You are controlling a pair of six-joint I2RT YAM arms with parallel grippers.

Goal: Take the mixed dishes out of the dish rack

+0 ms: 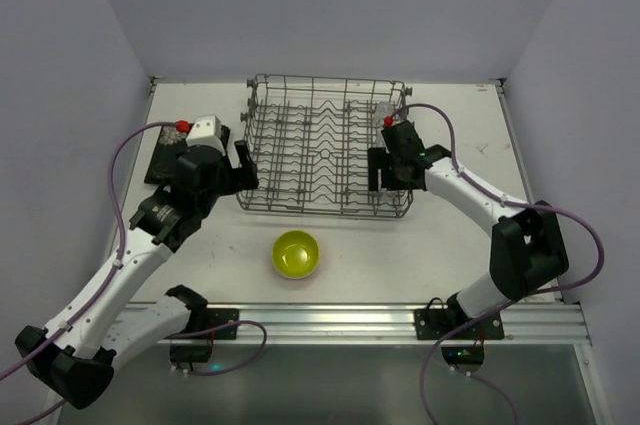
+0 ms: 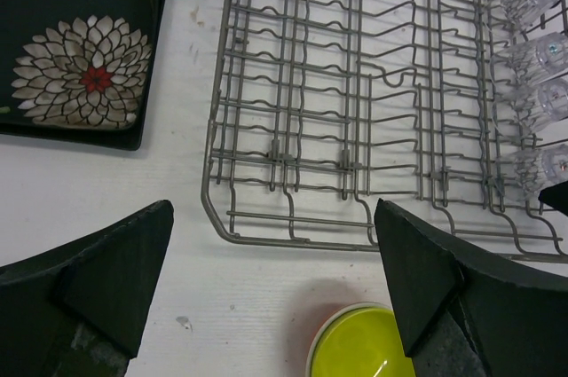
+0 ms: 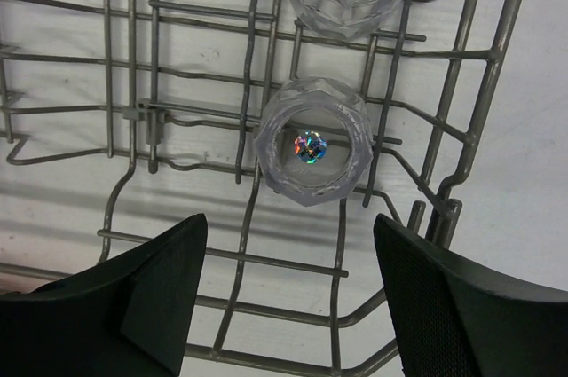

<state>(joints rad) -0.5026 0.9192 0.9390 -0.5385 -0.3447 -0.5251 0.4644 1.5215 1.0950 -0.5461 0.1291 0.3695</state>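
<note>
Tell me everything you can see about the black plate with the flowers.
The flowered plate is square with rounded corners and a raised rim, glossy black, ceramic by its look, painted with white many-petalled flowers with red centres. It lies flat, face up, on the white table, left of the dish rack with a gap between them. The open left gripper hovers short of it, not touching.

Overhead view; wrist views close above rack

Four glasses, one bowl, one plate, one rack.
</note>
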